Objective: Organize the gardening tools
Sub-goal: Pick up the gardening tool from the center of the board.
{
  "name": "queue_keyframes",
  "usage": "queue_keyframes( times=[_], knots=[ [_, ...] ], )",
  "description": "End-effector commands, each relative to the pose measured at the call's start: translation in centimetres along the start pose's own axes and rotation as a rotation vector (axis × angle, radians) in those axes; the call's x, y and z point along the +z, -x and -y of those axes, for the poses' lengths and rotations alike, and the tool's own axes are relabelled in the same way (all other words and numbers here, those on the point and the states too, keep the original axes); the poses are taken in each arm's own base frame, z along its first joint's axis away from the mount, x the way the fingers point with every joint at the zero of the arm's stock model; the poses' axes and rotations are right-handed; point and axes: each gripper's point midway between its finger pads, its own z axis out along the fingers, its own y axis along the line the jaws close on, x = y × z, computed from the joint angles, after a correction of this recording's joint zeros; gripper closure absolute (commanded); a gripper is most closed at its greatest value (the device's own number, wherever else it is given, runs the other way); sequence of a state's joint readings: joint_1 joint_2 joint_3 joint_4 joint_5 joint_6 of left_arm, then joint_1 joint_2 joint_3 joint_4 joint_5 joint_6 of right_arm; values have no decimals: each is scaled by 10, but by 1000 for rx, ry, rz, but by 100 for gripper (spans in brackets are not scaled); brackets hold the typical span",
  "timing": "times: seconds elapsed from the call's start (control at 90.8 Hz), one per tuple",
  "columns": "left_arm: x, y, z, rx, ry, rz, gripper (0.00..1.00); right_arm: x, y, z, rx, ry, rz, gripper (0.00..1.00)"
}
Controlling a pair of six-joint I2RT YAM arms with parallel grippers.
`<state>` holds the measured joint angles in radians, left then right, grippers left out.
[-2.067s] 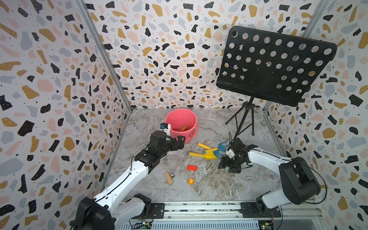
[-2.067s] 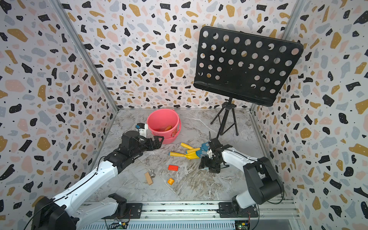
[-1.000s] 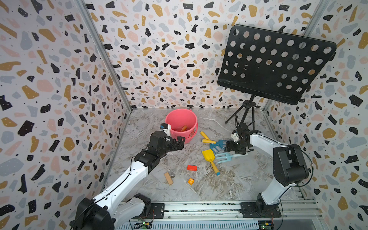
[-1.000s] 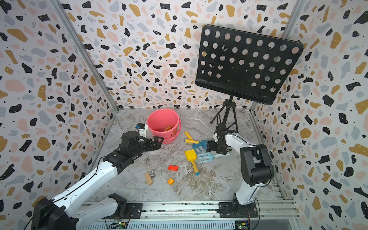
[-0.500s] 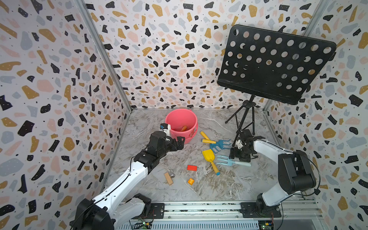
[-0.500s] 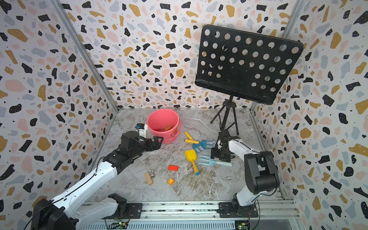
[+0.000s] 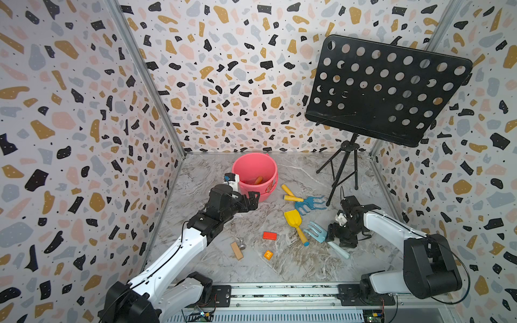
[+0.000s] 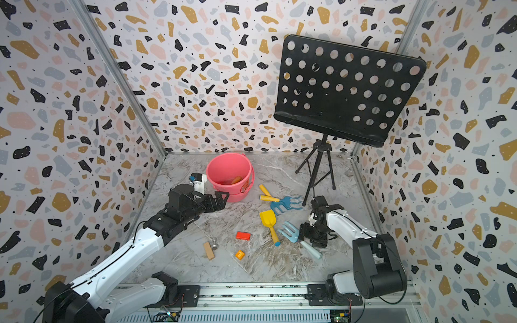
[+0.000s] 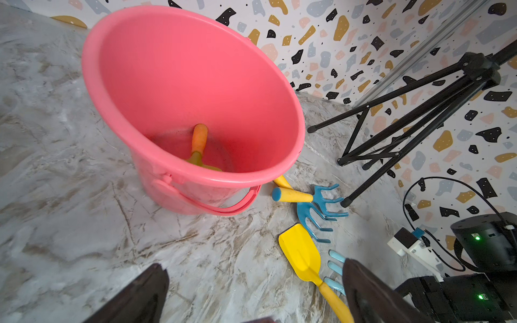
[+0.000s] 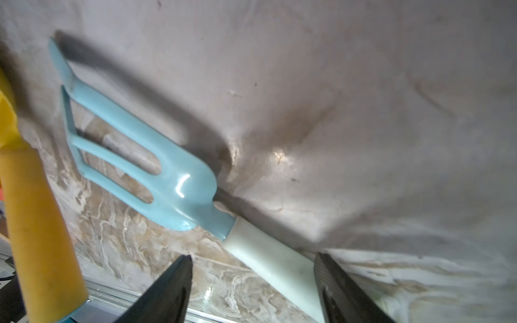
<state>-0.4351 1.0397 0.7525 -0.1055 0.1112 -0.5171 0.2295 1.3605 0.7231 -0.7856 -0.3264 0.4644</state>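
My right gripper [image 10: 251, 257] is open, its jaws either side of the pale handle of the light-blue fork [image 10: 156, 179], which lies flat on the floor [image 7: 316, 233] [image 8: 289, 232]. The yellow scoop [image 7: 293, 219] lies just left of the fork. Two darker blue rakes [image 7: 307, 204] with yellow handles lie behind it, near the pink bucket [image 7: 237, 167]. One tool with an orange-looking handle [image 9: 199, 139] rests inside the bucket [image 9: 181, 70]. My left gripper [image 7: 251, 200] [image 9: 253, 265] hovers wide open and empty at the bucket's front.
A black music stand on a tripod [image 7: 344, 173] stands at the back right, one leg ending by the rakes. A red block [image 7: 269, 235], an orange block [image 7: 268, 254], a wooden block [image 7: 236, 250] and a metal knob [image 7: 242, 245] lie in the front middle. Patterned walls enclose the floor.
My right gripper came forward from beside the rakes, the fork shifted with it, and its jaws have narrowed around the fork's handle. The left arm has not moved.
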Motion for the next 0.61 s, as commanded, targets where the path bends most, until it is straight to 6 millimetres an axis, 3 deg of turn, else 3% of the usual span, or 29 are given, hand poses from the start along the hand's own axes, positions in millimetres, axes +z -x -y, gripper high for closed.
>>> queue_keyframes(
  times=[0.0,0.308,0.595],
  knots=[
    [-9,16,13,4,-42,51,1,-7,-20,4,9,-55,-33,28],
    [-13,22,16,6,-45,67,1,-1,-38,20,-24,-185,-78,27],
    [-13,21,15,-1,-43,71,1,11,-44,14,-70,-209,-109,36]
  ],
)
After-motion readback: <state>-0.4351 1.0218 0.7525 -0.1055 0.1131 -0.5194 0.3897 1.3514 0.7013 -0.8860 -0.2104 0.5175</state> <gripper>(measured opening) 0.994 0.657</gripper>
